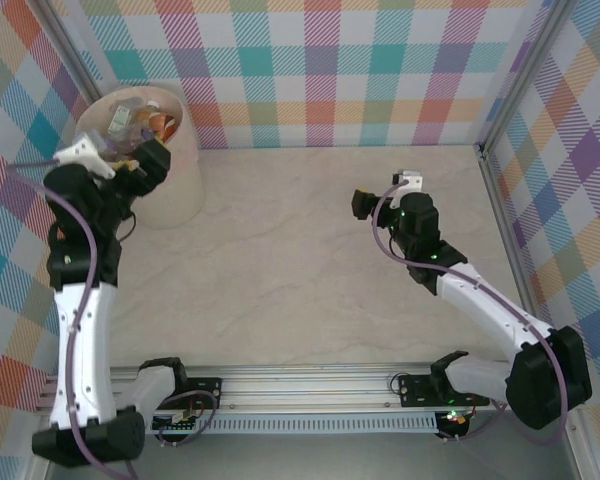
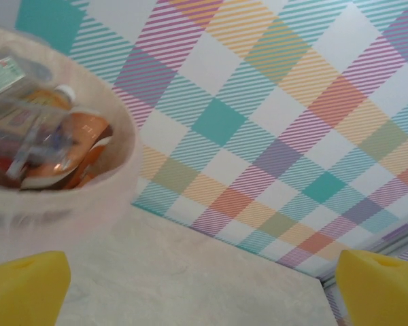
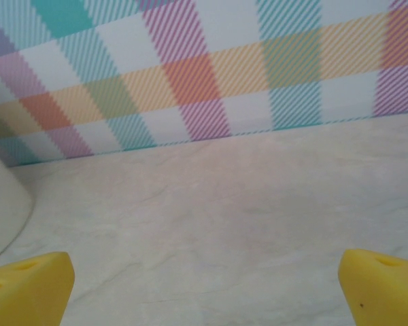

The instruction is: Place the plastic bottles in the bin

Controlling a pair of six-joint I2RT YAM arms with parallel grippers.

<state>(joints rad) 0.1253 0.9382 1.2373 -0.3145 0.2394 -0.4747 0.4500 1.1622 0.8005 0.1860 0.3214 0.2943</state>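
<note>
Several small clear plastic bottles (image 1: 145,122) lie piled inside the tall round pale pink-beige plastic bin (image 1: 177,195). The bin stands in the far-left corner of the pale marbled tabletop (image 1: 300,270), near the plaid back wall (image 1: 330,70) and plaid left wall (image 1: 15,90). In the left wrist view the bottles (image 2: 54,146) look crumpled and blurred, with orange and red-brown labels, one white cap and a greenish-white label at the upper left. They sit below the bin's thick translucent rim (image 2: 126,170).

Left gripper (image 1: 148,160) hangs over the near side of the bin's rim, jaws spread wide and nothing between them. Its yellow fingertips (image 2: 24,288) show at the bottom corners of the wrist view.

Right gripper (image 1: 365,205) is at mid-table on the right, well apart from the bin, jaws also spread wide and holding nothing. Its yellow fingertips (image 3: 381,285) frame bare tabletop, with the bin's curved wall (image 3: 0,204) at the left edge.

Open tabletop runs from the bin to the plaid right wall (image 1: 550,180). An aluminium rail (image 1: 310,385) bounds the near edge, and metal corner posts stand where the walls meet.
</note>
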